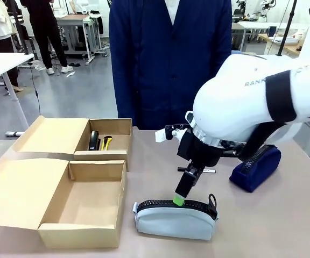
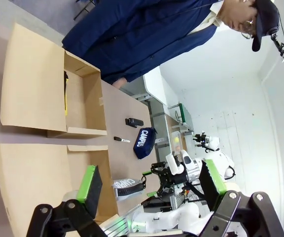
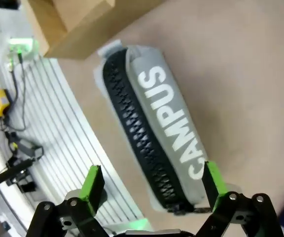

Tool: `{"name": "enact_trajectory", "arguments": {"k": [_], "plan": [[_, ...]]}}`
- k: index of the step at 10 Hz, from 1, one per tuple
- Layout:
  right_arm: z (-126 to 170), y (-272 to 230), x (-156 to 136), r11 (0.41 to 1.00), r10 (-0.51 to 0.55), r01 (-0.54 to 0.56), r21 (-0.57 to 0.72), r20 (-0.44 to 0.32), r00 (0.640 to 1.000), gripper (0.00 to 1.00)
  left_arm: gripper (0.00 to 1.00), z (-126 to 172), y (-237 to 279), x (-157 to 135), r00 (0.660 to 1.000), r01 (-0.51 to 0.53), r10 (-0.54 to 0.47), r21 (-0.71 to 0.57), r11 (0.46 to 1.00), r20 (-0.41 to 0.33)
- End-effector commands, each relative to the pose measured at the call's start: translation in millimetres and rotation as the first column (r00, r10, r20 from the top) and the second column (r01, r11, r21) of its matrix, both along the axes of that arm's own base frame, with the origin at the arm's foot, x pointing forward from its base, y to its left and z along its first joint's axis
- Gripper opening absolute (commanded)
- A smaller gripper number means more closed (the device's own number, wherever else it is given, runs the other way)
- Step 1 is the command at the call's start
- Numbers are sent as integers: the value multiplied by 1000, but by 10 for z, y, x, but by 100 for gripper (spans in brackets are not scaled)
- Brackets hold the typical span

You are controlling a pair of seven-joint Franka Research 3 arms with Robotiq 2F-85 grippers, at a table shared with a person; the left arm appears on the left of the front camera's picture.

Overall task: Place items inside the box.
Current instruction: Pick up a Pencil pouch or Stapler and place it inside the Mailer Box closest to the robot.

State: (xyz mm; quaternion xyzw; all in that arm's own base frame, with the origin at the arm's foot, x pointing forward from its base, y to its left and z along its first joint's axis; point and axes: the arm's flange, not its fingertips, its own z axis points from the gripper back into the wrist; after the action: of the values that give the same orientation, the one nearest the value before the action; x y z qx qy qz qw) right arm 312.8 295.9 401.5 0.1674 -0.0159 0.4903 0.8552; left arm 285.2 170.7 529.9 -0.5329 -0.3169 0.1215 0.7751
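Observation:
A grey zip pencil case (image 1: pixel 175 219) marked "CAMPUS" (image 3: pixel 166 113) lies near the table's front edge, just right of the cardboard box (image 1: pixel 53 177). My right gripper (image 1: pixel 181 198) hangs just above it, open, its fingers straddling the case's middle. The navy blue pouch (image 1: pixel 256 167) sits at the right, with a black marker (image 1: pixel 208 170) beside it. The box's far compartment holds a black stapler (image 1: pixel 93 140) and the yellow-black utility knife (image 1: pixel 107 142). My left gripper (image 2: pixel 149 173) is open and holds nothing, high up to the left of the box (image 2: pixel 33 84). Another black stapler (image 2: pixel 133 122) lies on the table.
A person in a navy coat (image 1: pixel 168 54) stands at the far edge, just behind the box and my right arm. The box's near compartment (image 1: pixel 87 201) has bare floor. The flaps (image 1: pixel 23 191) spread out to the left.

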Motion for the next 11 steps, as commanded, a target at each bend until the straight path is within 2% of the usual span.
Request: {"name": "enact_trajectory", "arguments": {"k": [1, 2, 3, 4, 6, 9, 10, 11], "plan": [[-31, 25, 100, 1000, -8, 8, -3, 9, 1000, 100, 100, 10, -3, -1, 1000, 5, -5, -9, 1000, 28], [-78, 8, 133, 996, 56, -57, -71, -8, 998, 100, 100, 10, -3, -1, 1000, 5, -5, -9, 1000, 28], [-189, 82, 136, 989, 127, -129, -76, -32, 991, 100, 100, 10, -3, -1, 1000, 5, -5, -9, 1000, 28], [-264, 189, 187, 982, 174, -174, -71, -4, 985, 100, 100, 10, -3, -1, 1000, 5, -5, -9, 1000, 28], [-489, 238, 188, 964, 251, -256, -74, -66, 966, 100, 100, 10, -3, -1, 1000, 5, -5, -9, 1000, 28], [-621, 370, 126, 942, 318, -323, -87, -69, 946, 100, 100, 10, -3, -1, 1000, 5, -5, -9, 1000, 28], [-616, 373, 108, 940, 324, -330, -92, -69, 943, 86, 100, 10, -3, -1, 1000, 5, -5, -9, 1000, 28], [-609, 379, 114, 940, 319, -325, -102, -71, 945, 41, 100, 10, -3, -1, 1000, 5, -5, -9, 1000, 28]]}}
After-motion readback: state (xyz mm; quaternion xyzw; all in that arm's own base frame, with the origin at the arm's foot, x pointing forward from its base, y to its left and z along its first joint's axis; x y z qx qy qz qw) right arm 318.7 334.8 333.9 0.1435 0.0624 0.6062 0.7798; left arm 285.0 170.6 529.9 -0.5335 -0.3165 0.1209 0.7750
